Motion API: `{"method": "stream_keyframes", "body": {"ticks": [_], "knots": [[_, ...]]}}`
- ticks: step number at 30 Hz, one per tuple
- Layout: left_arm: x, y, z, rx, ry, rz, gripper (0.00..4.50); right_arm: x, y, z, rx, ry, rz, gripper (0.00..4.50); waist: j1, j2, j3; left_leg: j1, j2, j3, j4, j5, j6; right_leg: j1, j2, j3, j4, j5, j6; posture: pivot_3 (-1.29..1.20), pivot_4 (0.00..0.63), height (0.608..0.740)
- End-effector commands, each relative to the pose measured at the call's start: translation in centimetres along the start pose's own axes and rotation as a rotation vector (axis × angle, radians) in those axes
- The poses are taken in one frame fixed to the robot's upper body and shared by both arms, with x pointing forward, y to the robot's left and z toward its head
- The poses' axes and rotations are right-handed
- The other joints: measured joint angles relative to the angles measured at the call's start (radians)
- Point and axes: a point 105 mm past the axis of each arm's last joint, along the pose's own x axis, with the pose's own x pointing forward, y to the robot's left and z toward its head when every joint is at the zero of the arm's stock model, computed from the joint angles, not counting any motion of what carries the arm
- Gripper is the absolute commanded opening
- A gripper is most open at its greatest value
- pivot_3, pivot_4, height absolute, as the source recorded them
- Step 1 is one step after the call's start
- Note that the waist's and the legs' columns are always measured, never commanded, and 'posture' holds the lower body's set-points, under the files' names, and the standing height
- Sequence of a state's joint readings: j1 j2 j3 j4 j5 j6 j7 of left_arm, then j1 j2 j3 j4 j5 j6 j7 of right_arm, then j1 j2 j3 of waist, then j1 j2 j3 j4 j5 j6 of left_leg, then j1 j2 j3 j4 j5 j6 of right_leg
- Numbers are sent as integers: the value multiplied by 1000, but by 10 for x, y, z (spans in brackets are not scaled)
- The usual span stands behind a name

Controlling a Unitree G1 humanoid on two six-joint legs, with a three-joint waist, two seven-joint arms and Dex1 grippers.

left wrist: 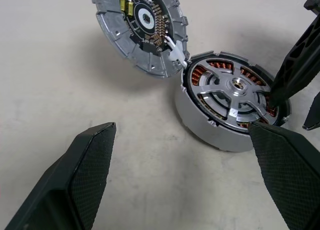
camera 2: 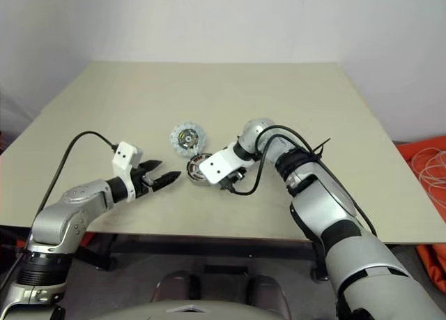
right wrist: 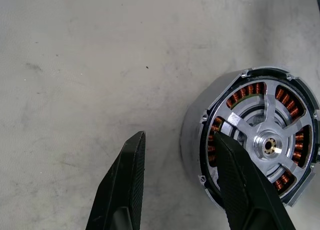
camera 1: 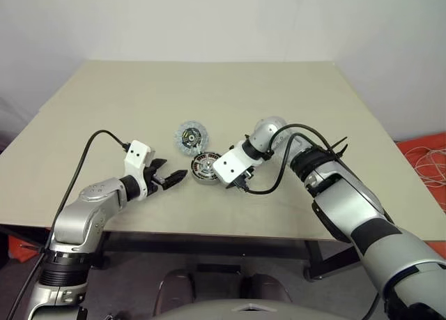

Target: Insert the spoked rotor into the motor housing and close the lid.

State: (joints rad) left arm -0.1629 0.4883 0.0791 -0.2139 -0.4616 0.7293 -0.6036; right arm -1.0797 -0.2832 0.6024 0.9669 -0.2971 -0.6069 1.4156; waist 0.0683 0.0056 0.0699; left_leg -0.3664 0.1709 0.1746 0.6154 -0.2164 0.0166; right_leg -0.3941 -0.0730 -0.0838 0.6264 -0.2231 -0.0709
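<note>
The spoked rotor (left wrist: pixel 235 97) sits inside the motor housing (right wrist: pixel 250 140), silver spokes over copper windings, on the desk (camera 1: pixel 230 104). The lid (left wrist: pixel 142 29) lies touching the housing's rim, inner face up. Judged: the rotor and housing are rigid metal, dense for their size, the lid translucent plastic; all three are smooth and likely slippery; the lid's exposed inner parts look delicate, so grip it across its segmented rim. The right gripper (right wrist: pixel 180 185) has its jaws apart, straddling the housing wall. The left gripper (left wrist: pixel 185 175) waits near, jaws wide, empty.
</note>
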Motion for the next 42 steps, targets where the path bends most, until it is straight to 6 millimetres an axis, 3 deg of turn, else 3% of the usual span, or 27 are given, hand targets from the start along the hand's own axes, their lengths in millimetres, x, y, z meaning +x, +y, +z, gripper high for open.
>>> {"method": "stream_keyframes", "body": {"ticks": [1,9,13,26,29,32,42], "knots": [[0,-1,13,27,-38,-7,4500,-1,1,4,-34,-5,7,2382,0,0,0,0,0,0,0,0,0,0,0,0,0,0,0,0,0,740],[1,-3,12,28,-39,-5,4500,1,0,3,-28,3,2,2382,0,0,0,0,0,0,0,0,0,0,0,0,0,0,0,0,0,740],[1,-5,11,25,-41,-6,4500,1,-4,4,-29,4,-18,1486,1,0,0,1,0,0,0,0,0,1,0,0,0,0,0,0,0,740],[3,-7,9,20,-43,-10,4500,1,-10,3,-31,19,-57,1486,-1,0,0,3,0,0,0,0,0,2,0,0,1,0,0,0,0,740],[5,-9,8,17,-43,-15,4500,1,-9,3,-29,23,-46,921,0,0,0,4,0,0,0,0,0,3,0,0,1,0,0,0,0,740],[6,-10,8,14,-46,-16,4500,2,-11,3,-28,22,-54,5,0,-1,0,4,0,0,0,0,0,4,0,0,1,0,0,0,0,740],[6,-11,6,12,-44,-13,4500,-2,-14,2,-23,28,-72,1,-2,-1,0,5,0,0,0,0,0,4,0,0,1,0,0,0,0,740]]}}
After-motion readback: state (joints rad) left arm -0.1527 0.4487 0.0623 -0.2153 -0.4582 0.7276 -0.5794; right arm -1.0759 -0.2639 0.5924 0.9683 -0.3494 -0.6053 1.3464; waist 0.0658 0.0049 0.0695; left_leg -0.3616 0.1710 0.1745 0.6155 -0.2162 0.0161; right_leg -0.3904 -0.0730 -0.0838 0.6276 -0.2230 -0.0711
